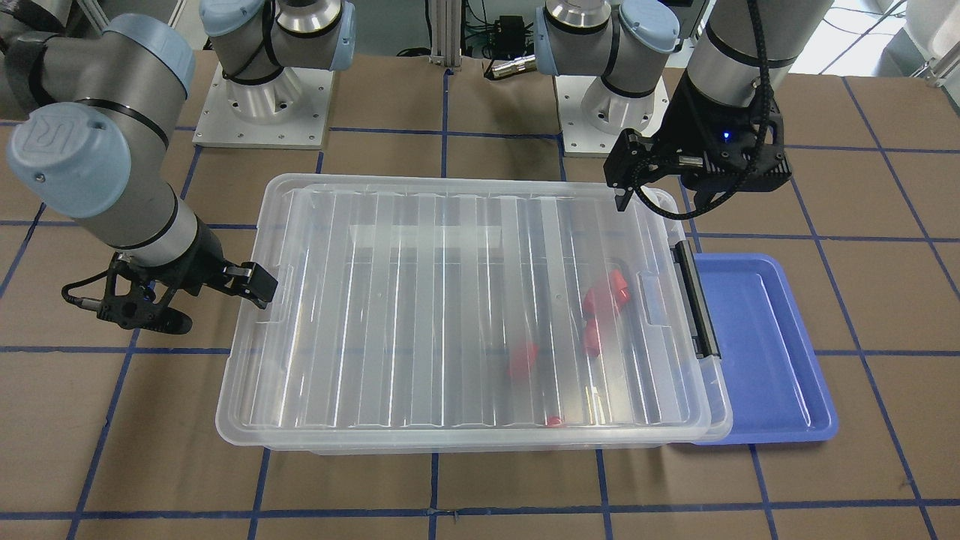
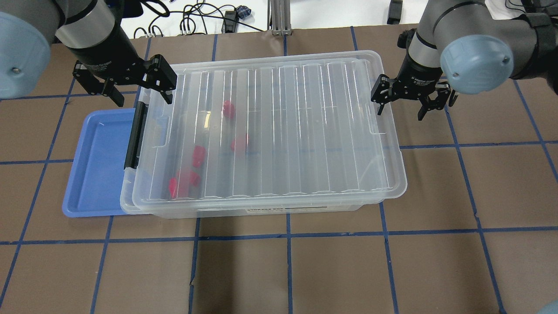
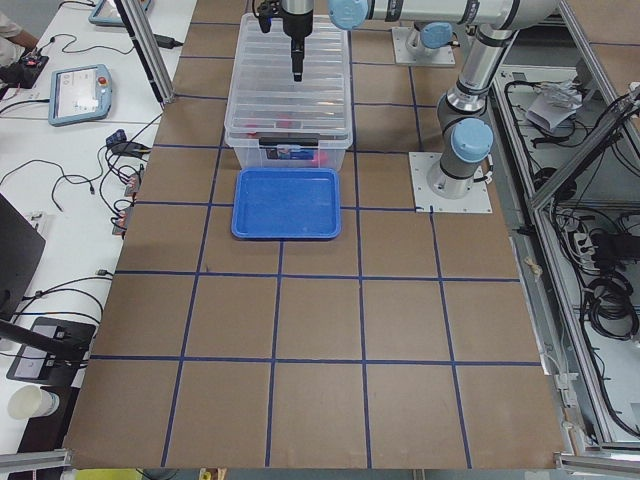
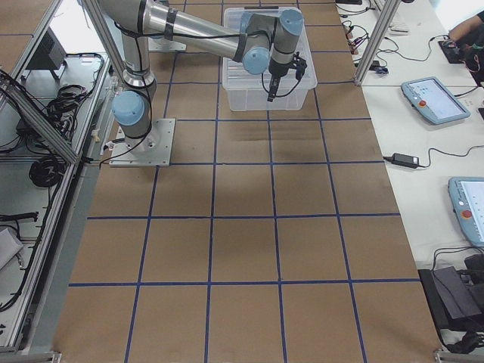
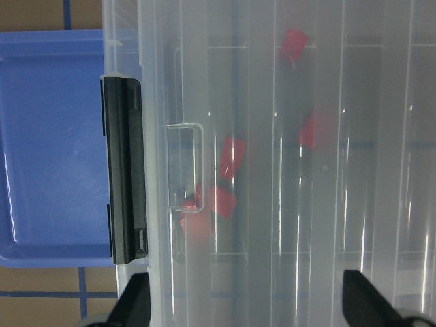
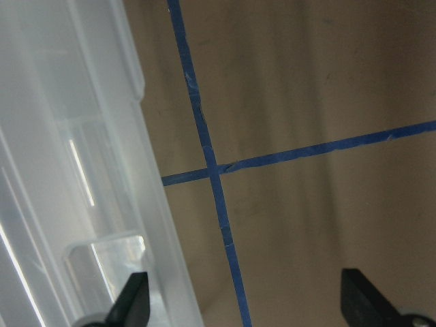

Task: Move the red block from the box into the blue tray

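The box (image 2: 270, 131), a clear bin, stands mid-table with its ribbed lid on and its black latch (image 2: 133, 135) at its left end. Several red blocks (image 2: 239, 143) lie inside, blurred through the lid; they also show in the front view (image 1: 607, 292) and the left wrist view (image 5: 231, 157). The blue tray (image 2: 98, 161) lies empty against the latch end, partly under the bin's rim. My left gripper (image 2: 135, 87) hovers open over the latch corner. My right gripper (image 2: 412, 102) hovers open just off the bin's other end, over the table. Both are empty.
The brown table (image 2: 287, 270) has blue tape grid lines. The arm bases (image 1: 262, 105) stand on the near side of the bin. Cables and tablets lie on white benches (image 3: 80, 95) beyond the table's far edge.
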Available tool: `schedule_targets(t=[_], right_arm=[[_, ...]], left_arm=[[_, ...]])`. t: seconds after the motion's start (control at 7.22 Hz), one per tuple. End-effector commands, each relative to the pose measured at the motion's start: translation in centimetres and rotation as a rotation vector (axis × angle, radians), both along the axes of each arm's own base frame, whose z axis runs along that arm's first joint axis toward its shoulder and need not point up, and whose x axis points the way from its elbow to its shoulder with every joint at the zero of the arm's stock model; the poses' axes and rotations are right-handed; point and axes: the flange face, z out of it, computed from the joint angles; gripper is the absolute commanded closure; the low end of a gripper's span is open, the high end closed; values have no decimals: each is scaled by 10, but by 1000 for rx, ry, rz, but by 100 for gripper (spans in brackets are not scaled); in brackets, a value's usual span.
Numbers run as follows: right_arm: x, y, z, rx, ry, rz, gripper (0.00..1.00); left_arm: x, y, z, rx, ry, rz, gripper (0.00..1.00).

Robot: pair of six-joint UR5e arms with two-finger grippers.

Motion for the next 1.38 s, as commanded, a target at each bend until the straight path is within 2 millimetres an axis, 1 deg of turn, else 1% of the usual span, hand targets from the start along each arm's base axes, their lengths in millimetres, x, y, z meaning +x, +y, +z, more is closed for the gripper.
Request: schedule_targets(t=[0.0, 0.28, 0.42, 0.55, 0.69, 0.97, 1.25], right_arm=[[-7, -2, -3, 4, 7, -10, 0], [-23, -6, 0, 2, 22, -31, 0], [-29, -7, 1, -1, 52, 16, 0], [-33, -7, -2, 4, 55, 54, 0], [-39, -9, 0, 2, 55, 57, 0], [-82, -11, 0, 13, 84, 81, 0], [-102, -12, 4, 1, 82, 123, 0]], left_arm=[[0, 0, -1, 1, 0, 2, 0], [0, 0, 0, 0, 0, -2, 0], [0, 0, 0, 1, 0, -2, 0], [0, 0, 0, 0, -1, 2, 0], [0, 0, 0, 0, 0, 2, 0], [0, 0, 0, 0, 0, 2, 0], [0, 0, -1, 1, 0, 2, 0]])
